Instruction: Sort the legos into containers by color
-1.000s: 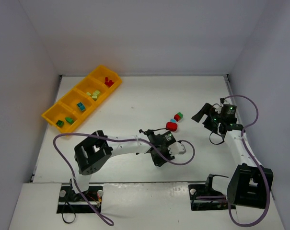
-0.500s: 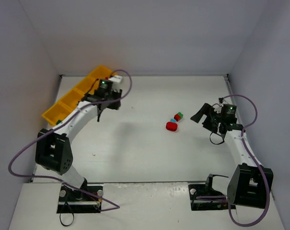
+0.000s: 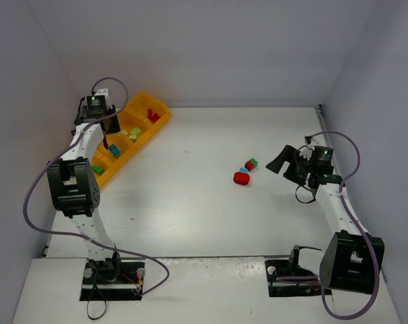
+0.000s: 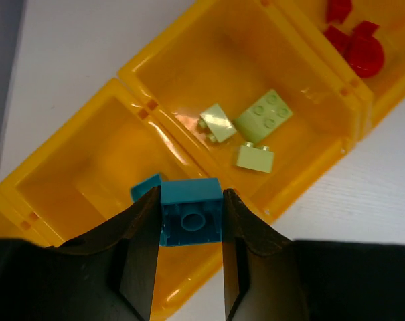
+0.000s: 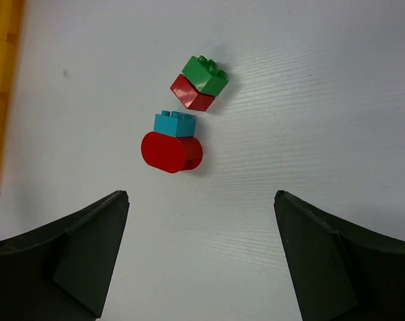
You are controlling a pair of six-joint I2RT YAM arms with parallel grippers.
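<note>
Left claw (image 4: 190, 200) clamps a teal brick (image 4: 191, 222) over the ten-o'clock tray's (image 4: 143, 110) teal bin (image 4: 68, 187) — release seems next; right claw (image 5: 201, 197) stands apart.

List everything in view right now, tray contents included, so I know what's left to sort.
tray: one, orange-yellow, four compartments, table's far left.
red pieces: about three, red, far end compartment.
yellow-green bricks: three, second compartment.
teal brick in tray: one seen, third compartment, partly hidden.
green brick in tray: one seen, near end compartment.
loose green brick: one, atop loose red brick, mid-table.
loose teal brick: one, touching red half-round, mid-table.
held teal brick: one, gripped over the tray.
table: one, white.
left hand: shut on held teal brick.
right hand: open, empty, near the loose pieces.
</note>
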